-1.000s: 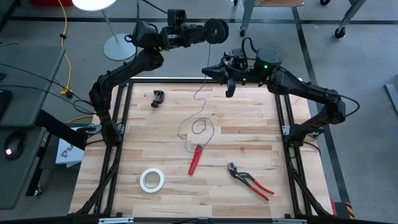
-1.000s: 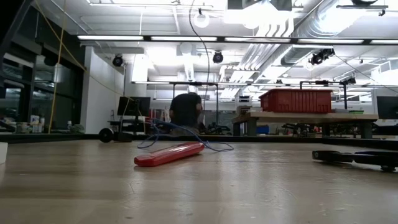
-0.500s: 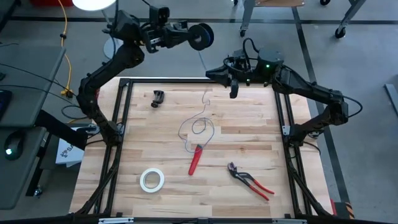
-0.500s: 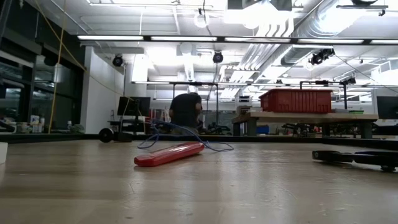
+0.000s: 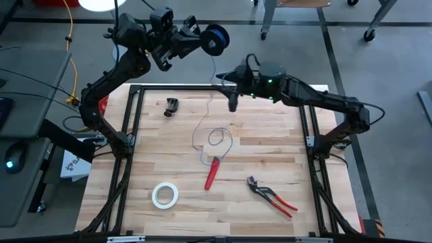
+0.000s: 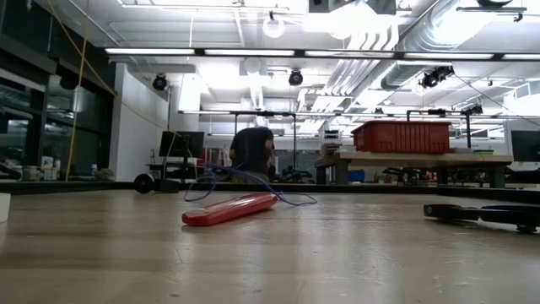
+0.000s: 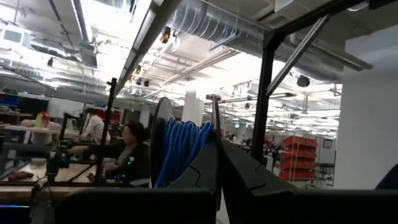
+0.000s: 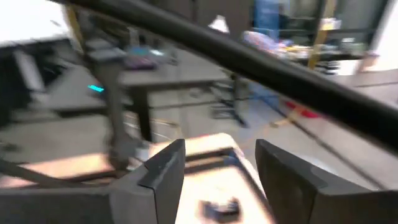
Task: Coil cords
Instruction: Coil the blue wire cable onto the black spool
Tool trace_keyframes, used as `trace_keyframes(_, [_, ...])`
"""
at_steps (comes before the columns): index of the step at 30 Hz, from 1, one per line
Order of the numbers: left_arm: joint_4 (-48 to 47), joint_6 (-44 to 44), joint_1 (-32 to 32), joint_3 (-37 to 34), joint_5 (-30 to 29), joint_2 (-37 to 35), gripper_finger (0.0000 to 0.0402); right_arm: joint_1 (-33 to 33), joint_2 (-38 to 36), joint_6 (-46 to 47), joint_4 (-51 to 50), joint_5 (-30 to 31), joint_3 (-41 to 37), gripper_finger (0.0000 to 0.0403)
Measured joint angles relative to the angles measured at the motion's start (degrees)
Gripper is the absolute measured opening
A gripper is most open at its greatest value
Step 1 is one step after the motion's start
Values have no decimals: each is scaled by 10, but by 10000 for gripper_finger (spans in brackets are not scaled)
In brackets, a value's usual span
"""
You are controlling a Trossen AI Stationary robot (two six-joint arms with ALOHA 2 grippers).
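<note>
Loose loops of the blue wire [image 5: 217, 138] lie mid-desk beside the red tool [image 5: 212, 173]; a snag there could be caused by further winding. The right gripper [image 5: 233, 104], fingers parted and empty, is held above the far edge. The left gripper [image 5: 196, 42], closed on the spool [image 5: 215, 39], is raised beyond the desk [image 5: 270, 155]. The strand between spool and loops can barely be traced

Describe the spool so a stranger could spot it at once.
Look past the wooden table's far edge, above the floor. The left gripper holds the spool up there: a small black round reel wound with blue wire, which trails down to loose loops on the table.
</note>
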Motion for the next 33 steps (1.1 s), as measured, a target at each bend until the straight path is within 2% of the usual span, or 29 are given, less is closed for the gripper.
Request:
trace_keyframes(2, [-2, 1, 0, 0, -1, -1, 1, 1, 6, -16, -3, 25, 0, 188])
trace_keyframes(5, [-1, 1, 0, 0, -5, -2, 1, 0, 8, -16, -3, 30, 0, 188])
trace_keyframes(11, [-9, 21, 0, 0, -6, -2, 1, 0, 16, 40, -3, -37, 0, 188])
trace_keyframes(17, [-9, 24, -3, 0, -5, -2, 1, 0, 40, 41, -7, 9, 0, 188])
trace_keyframes(25, [-9, 26, -8, 0, -5, -2, 1, 4, 49, 51, -6, 4, 0, 185])
trace_keyframes(28, [-9, 26, -5, 0, -5, -2, 1, 4, 43, 52, -8, 5, 0, 160])
trace_keyframes(33, [-9, 21, 5, 0, -4, -3, 1, 3, 33, 51, -8, 6, 0, 95])
